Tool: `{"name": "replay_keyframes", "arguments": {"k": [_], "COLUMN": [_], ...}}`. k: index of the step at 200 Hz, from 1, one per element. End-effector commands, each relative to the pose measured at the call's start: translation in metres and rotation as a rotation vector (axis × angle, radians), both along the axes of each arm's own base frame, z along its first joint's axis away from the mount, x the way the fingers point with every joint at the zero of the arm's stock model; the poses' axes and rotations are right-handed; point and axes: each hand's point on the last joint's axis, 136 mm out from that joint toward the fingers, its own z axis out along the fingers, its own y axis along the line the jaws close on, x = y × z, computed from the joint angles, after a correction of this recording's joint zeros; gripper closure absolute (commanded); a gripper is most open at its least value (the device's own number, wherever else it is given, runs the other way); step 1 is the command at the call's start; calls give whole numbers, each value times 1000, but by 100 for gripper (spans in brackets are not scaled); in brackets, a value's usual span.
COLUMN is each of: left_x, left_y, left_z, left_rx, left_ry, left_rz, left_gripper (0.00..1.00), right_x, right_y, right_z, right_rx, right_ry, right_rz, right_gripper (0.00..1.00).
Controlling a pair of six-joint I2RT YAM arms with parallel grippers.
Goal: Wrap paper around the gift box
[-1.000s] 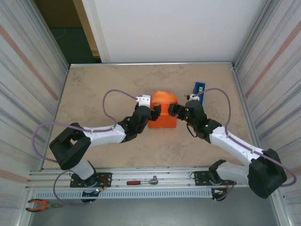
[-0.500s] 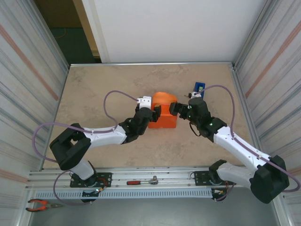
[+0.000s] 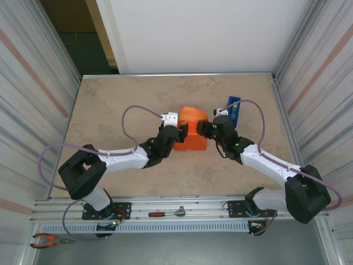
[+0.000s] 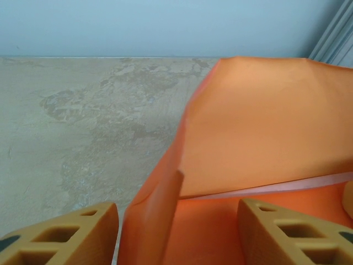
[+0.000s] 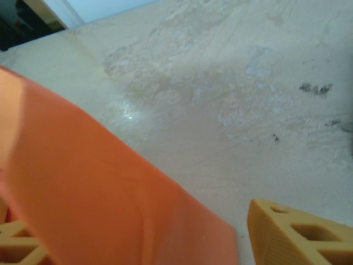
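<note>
- The paper (image 3: pixel 190 135) sits mid-table as an orange bundle, humped at its far side and squarer at its near side. I take it the box is underneath, fully covered.
- The left gripper (image 3: pixel 182 131) is at the bundle's left end and the right gripper (image 3: pixel 202 129) at its right end, both well above the table and close in.
- From the left wrist, the tan fingers (image 4: pixel 60 232) stand apart. A loose upright fold of paper rises between them, and a sliver of bare table (image 4: pixel 83 138) shows beside one of them, so nothing is pinched.
- From the right wrist, a sloping sheet of paper lies across the gap. The finger (image 5: pixel 298 234) I can see plainly is off the paper's edge, with tabletop between. The jaws are apart there too, gripping nothing.
- The step in hand looks like folding in the end flaps, as both ends are loose.
- To do it well, catch a flap near its edge rather than mid-sheet, so it creases along the box's edge instead of crumpling.
- Work one end while the other gripper presses the bundle down. Thin paper over a light box will likely slide otherwise.
- Close gently and draw along the fold, not upward. The puffed far side could spring open or tear if yanked.
- Mind the blue object (image 3: pixel 234 105) just behind the right wrist.
</note>
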Motion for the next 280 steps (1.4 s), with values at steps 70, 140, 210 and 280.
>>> {"name": "replay_keyframes", "arguments": {"k": [70, 140, 210, 280], "left_x": [7, 20, 26, 28], "left_y": [-17, -27, -30, -27], "left_z": [-4, 20, 72, 114], "left_rx": [41, 23, -25, -62], "left_ry": [7, -27, -115, -204], "left_rz": [-85, -123, -156, -165], "left_gripper": [75, 93, 100, 100], "right_x": [2, 21, 29, 28], "right_y": [4, 25, 38, 37], "right_z": [-24, 6, 55, 69], "right_rx": [-142, -137, -86, -47], "right_ry": [-12, -36, -103, -129], "right_rz": [-20, 24, 55, 47], "right_gripper": [63, 100, 100, 100]}}
